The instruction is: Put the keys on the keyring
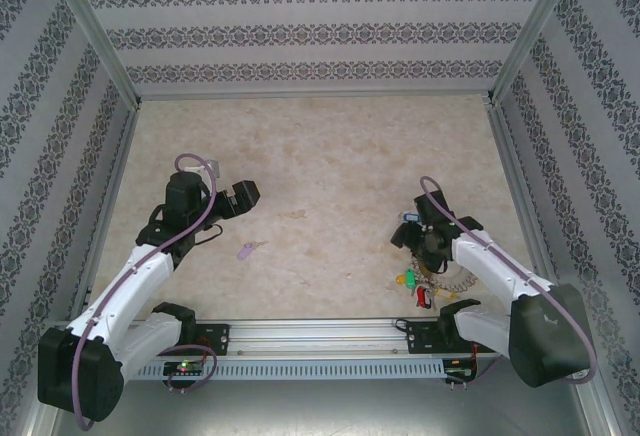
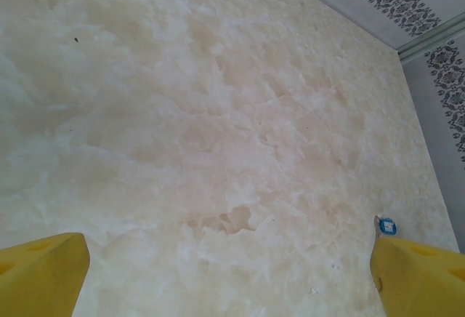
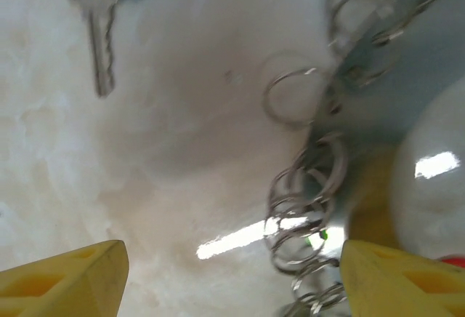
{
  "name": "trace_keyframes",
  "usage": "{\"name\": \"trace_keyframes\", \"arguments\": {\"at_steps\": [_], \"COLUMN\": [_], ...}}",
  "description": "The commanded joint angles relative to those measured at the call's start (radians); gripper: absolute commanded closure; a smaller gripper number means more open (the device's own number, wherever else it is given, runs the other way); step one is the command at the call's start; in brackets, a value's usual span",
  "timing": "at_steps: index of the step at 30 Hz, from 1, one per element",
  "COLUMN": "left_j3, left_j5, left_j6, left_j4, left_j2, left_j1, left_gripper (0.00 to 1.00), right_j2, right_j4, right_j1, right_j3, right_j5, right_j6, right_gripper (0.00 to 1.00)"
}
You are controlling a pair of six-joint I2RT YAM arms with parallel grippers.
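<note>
the right gripper (image 3: 232, 277) hangs low over the marbled table (image 3: 182, 186), its yellow fingers (image 3: 65, 281) spread wide with nothing between them. the keyring (image 3: 305, 193) lies just beside one finger, its small wire loops blurred. we see the blue key (image 3: 105, 26) flat on the table a little beyond those loops and apart from them.

from above, the keyring sits partly under the right arm (image 1: 500, 274). the green key (image 1: 409, 276), the yellow key (image 1: 399, 282) and the red key (image 1: 423, 298) cluster close beside the keyring, on its side toward the left arm (image 1: 130, 281). none of them is threaded on that we can make out.

the lilac key (image 1: 248, 249) lies alone, well apart from the keyring and near the left gripper (image 1: 243, 196). that gripper's fingers (image 2: 43, 273) also stand fully apart over bare table, holding nothing.
</note>
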Motion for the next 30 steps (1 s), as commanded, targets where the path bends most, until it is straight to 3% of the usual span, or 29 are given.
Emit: {"name": "trace_keyframes", "arguments": {"at_steps": [1,5,8,16,21,30], "left_j3": [0.036,0.037,0.038,0.032,0.030,0.037], "left_j5": [-0.007,-0.002,-0.002,0.008,0.014,0.021], "left_j6": [0.028,0.028,0.032,0.036,0.033,0.027], "left_j4": [-0.042,-0.050,-0.064,-0.075,-0.063,-0.067], "left_j2": [-0.011,-0.015,-0.026,-0.037,-0.032,-0.027], "left_j1": [-0.012,-0.012,-0.012,-0.012,-0.012,-0.014], "left_gripper": [0.00,0.00,0.00,0.00,0.00,0.00], "right_j2": [0.032,0.107,0.123,-0.016,0.008,0.105], "right_j4": [0.050,0.087,0.006,-0.072,-0.043,-0.010], "right_j1": [0.094,0.194,0.210,0.082,-0.012,0.127], "right_j3": [-0.012,0.024,0.091,0.066,0.026,0.039], "right_j5": [0.033,0.047,0.099,0.148,0.085,0.063], "right_j6": [0.113,0.169,0.150,0.070,0.011,0.075], "right_gripper": [0.23,0.23,0.22,0.23,0.23,0.24]}}
